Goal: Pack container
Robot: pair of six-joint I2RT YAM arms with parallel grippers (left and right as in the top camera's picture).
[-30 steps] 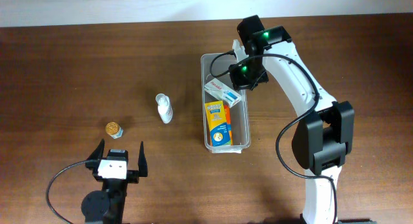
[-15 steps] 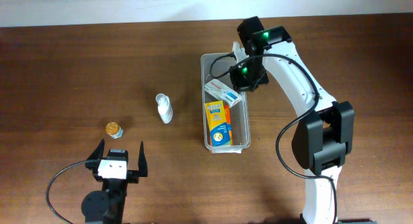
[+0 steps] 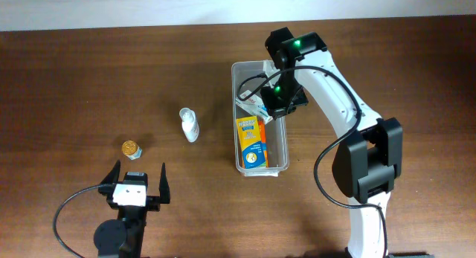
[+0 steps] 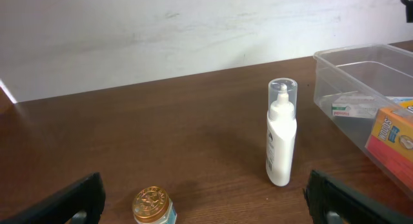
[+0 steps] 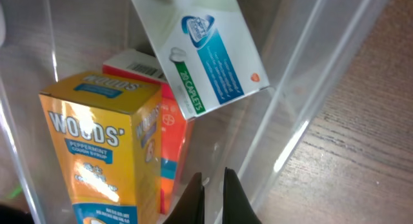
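Since a second ago: right arm has moved in toward the robot. Its wrist, which sat at the container's far right rim, now hangs over the bin's far half. Nothing else on the desk (image 3: 74, 79) has shifted.

- Container (image 3: 236, 117): clear plastic bin, right of desk centre, long axis running away from the robot.
- In it: a yellow "WOODS'" box (image 3: 251, 143) in the near half, with a red-orange box (image 5: 171, 140) touching its right side. A white box with teal print (image 5: 206, 56) lies askew beyond them, partly hidden from overhead by the right wrist.
- Right tool (image 5: 213, 185): fingers pressed together, nothing between them. It sits over the bin's interior, near the right wall.
- Left tool (image 3: 140, 169): fingers spread wide, empty, at the near left edge of the desk, well apart from the bin.
- Outside the bin: a white bottle with clear cap (image 3: 190, 124) just left of the container. A small gold-lidded jar (image 3: 132, 149) sits further left, near the left tool.
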